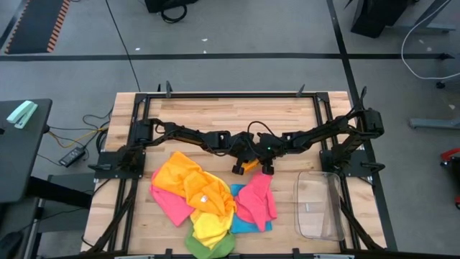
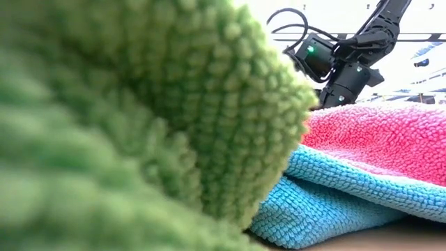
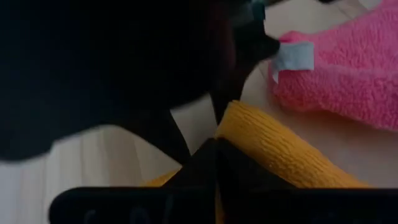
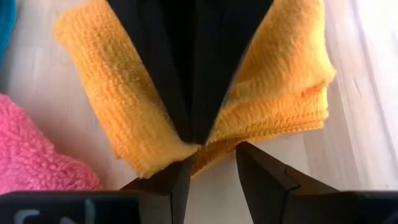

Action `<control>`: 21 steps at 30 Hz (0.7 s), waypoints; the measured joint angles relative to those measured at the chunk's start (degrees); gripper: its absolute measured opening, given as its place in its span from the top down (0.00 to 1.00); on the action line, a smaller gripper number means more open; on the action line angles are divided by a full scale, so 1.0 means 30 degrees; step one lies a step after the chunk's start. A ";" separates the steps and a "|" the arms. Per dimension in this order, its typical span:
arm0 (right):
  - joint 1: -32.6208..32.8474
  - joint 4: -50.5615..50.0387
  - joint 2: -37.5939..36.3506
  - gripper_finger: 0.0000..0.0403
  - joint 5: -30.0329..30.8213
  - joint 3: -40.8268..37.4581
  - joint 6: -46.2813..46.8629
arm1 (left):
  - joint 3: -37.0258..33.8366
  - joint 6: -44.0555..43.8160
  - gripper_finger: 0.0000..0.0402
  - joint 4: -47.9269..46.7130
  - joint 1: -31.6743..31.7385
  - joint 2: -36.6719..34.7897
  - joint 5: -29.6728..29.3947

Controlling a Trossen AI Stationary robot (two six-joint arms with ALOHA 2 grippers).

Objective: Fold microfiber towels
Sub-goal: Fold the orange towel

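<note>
Near the middle of the table [image 1: 215, 108], both grippers meet over one small folded orange towel [image 4: 273, 106], the left gripper [image 3: 214, 146] pinching it, the right gripper [image 4: 214, 165] slightly spread, while the heap of towels [image 1: 208, 205] by the front edge waits unfolded.

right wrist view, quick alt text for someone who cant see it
A folded orange towel lies on the wooden table, with the left gripper shut on its edge. The right gripper sits at that edge, jaws apart; a pink towel lies beside it.
</note>
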 joint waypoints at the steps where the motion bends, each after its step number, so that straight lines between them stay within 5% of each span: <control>1: 0.0000 -0.0055 -0.0014 0.66 0.0000 0.0002 0.0000 | 0.0000 -0.0063 0.92 0.0000 -0.0001 0.0000 -0.0005; 14: 0.0121 -0.3798 -0.3041 0.66 -0.0073 0.0350 0.0944 | -0.0036 -0.0226 0.85 -0.0336 0.0005 0.0066 -0.0164; 21: 0.0437 -0.3786 -0.3577 0.66 -0.0085 0.0335 0.0974 | -0.0034 -0.1263 0.65 -0.0442 -0.0010 0.0066 -0.0277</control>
